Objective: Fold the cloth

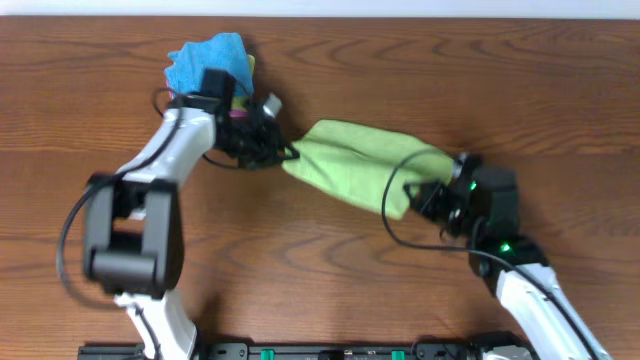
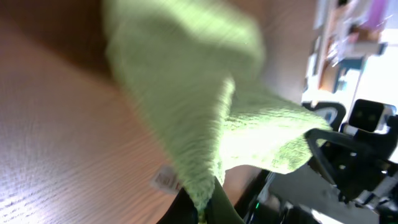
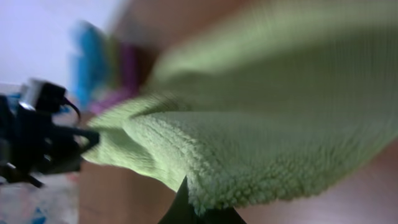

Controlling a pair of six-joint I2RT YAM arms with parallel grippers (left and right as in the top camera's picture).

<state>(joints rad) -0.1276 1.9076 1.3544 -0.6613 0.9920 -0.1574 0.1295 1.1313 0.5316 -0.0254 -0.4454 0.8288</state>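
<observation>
The cloth [image 1: 355,160], soft, fuzzy and lime green, was stretched between the two grippers, with the left gripper [image 1: 285,153] pinching one end and the right gripper [image 1: 420,195] pinching the other.

Brown wooden table [image 1: 420,60] with a crumpled blue cloth [image 1: 205,60] near its far edge.
</observation>
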